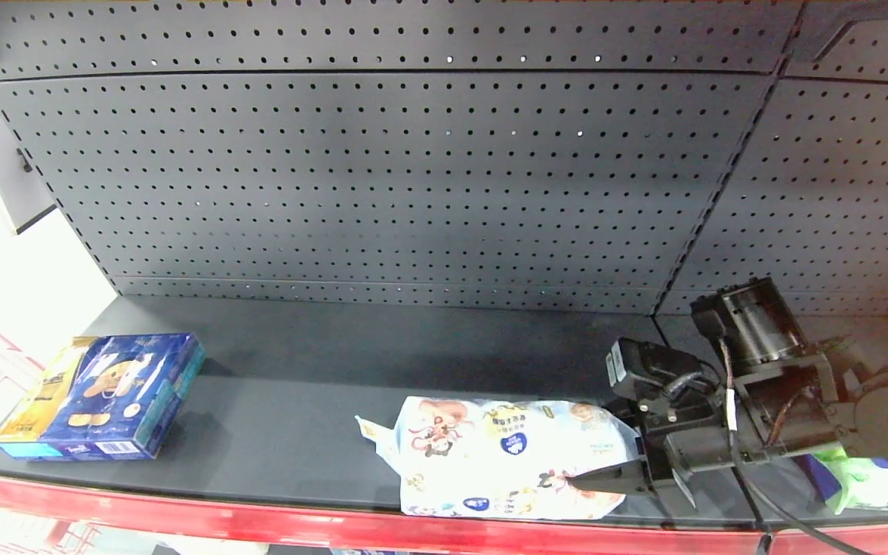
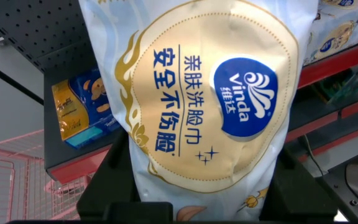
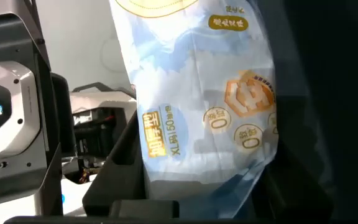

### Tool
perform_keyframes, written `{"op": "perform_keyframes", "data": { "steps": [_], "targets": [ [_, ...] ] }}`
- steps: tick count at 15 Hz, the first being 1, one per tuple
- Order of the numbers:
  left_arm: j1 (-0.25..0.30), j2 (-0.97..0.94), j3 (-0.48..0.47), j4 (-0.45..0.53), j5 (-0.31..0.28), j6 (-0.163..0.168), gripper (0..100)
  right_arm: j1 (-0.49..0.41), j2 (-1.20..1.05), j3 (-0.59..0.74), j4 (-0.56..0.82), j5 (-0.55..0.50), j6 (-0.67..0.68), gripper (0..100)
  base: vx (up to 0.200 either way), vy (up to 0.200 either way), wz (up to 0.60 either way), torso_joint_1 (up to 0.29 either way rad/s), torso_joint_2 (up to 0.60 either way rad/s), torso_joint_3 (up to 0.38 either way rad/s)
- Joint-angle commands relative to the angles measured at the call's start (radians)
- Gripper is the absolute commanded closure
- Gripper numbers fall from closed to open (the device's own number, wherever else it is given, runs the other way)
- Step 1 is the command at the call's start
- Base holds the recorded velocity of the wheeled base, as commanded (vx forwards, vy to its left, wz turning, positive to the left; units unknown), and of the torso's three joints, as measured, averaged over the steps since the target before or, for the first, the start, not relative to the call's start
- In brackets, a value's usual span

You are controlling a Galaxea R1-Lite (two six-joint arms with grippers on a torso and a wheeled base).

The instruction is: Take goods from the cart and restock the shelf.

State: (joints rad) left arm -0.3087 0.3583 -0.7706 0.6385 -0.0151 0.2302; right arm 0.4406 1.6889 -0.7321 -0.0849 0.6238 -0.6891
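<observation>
A white and blue cartoon-printed soft pack [image 1: 490,459] lies flat at the front of the dark shelf [image 1: 321,362]. My right gripper [image 1: 623,472] is at the pack's right end and shut on it; one black finger [image 1: 606,482] lies over the wrapper. In the right wrist view the same pack [image 3: 204,106] sits between the fingers of the right gripper [image 3: 204,177]. My left gripper [image 2: 204,183] is shut on a second soft pack [image 2: 204,93], white with a gold disc and a blue badge, held upright in front of the shelf's left end.
A blue and yellow box [image 1: 101,397] lies at the shelf's front left [image 2: 82,106]. A green and white pack [image 1: 872,482] rests at the far right. A red lip [image 1: 259,520] runs along the shelf front, a perforated back panel [image 1: 413,177] stands behind, and a pink wire cart [image 2: 11,180] is below left.
</observation>
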Motion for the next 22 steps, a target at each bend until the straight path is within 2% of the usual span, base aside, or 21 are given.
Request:
{"op": "perform_keyframes", "data": {
  "steps": [1,12,13,18,22],
  "targets": [
    [0.0,0.004,0.001,0.0,0.0,0.0,100,0.018,-0.028,0.026,0.001,-0.016,0.0,100,0.0,0.0,0.0,0.0,0.0,0.0],
    [0.0,0.001,0.005,0.0,0.0,-0.003,100,0.046,-0.017,0.028,0.001,-0.061,0.031,100,0.0,0.0,0.0,0.0,0.0,0.0],
    [0.0,0.001,0.005,0.001,-0.002,-0.003,100,0.047,-0.023,0.026,0.001,-0.061,0.048,0,0.0,0.0,0.0,0.0,0.0,0.0],
    [-0.001,0.014,0.005,0.001,-0.003,-0.003,100,0.033,-0.089,0.022,0.001,-0.079,0.085,0,0.0,0.0,0.0,0.0,0.0,0.0],
    [-0.001,0.067,0.007,0.003,-0.048,-0.002,100,-0.037,-0.23,0.045,-0.001,-0.087,0.111,0,0.0,0.0,0.0,0.0,0.0,0.0]
  ]
}}
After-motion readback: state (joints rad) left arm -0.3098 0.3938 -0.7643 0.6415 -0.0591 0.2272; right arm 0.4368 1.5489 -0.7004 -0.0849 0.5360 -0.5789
